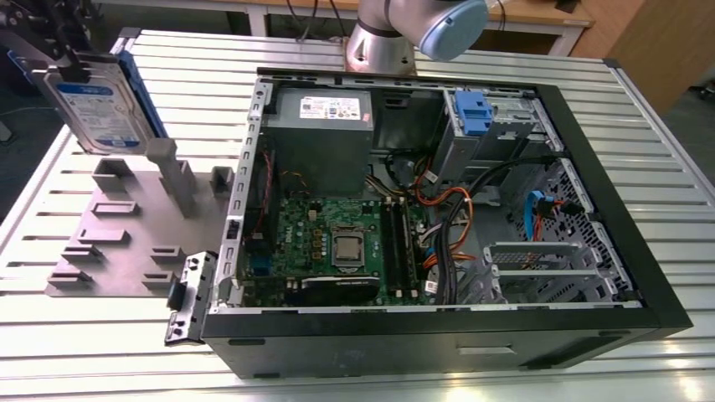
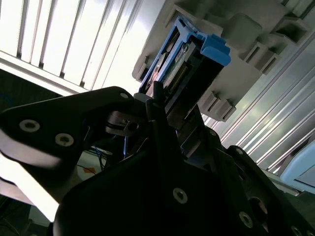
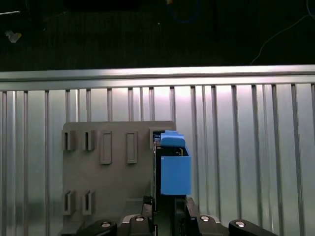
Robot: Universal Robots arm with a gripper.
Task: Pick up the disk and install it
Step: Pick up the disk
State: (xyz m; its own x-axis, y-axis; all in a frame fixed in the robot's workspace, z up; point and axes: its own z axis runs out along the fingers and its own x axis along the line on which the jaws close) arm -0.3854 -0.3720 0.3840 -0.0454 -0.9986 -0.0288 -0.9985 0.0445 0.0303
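Disk [image 1: 95, 105] seen upper left of exterior view, held upright over grey holder plate [image 1: 123, 243] on desk [image 1: 648, 167], gripper [image 1: 69, 71] clamped on its upper edge. Pick-up judged in hand; install not yet done. Open computer case [image 1: 447, 335] close by: careful carry and rail alignment called for.

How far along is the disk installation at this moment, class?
Done: the disk is gripped. In hand: the gripper holds it upright over the grey fixture plate, beside the open computer case. Left: installation; the disk is outside the case.
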